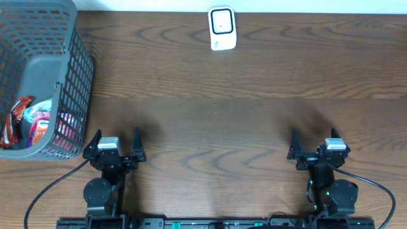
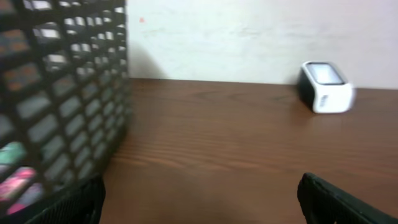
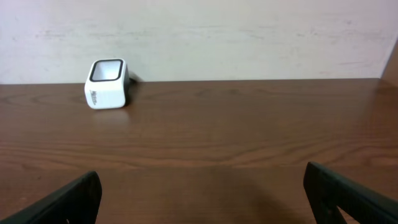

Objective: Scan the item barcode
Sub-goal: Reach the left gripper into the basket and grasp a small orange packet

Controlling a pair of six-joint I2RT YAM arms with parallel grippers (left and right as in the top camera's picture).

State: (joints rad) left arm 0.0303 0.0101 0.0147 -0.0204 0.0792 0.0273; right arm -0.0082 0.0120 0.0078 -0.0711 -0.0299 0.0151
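A white barcode scanner (image 1: 222,28) with a dark window stands at the table's far edge, seen also in the left wrist view (image 2: 326,87) and the right wrist view (image 3: 107,84). Colourful snack packets (image 1: 37,126) lie inside the grey mesh basket (image 1: 81,76) at the far left; through its wall (image 2: 68,93) a pink packet (image 2: 17,182) shows. My left gripper (image 1: 117,135) rests near the front edge, just right of the basket, open and empty (image 2: 199,199). My right gripper (image 1: 314,137) sits at the front right, open and empty as well (image 3: 202,190).
The dark wooden table (image 1: 216,121) stretches between the arms and the scanner. A pale wall (image 3: 249,37) rises behind the table's far edge. Cables run from both arm bases at the front.
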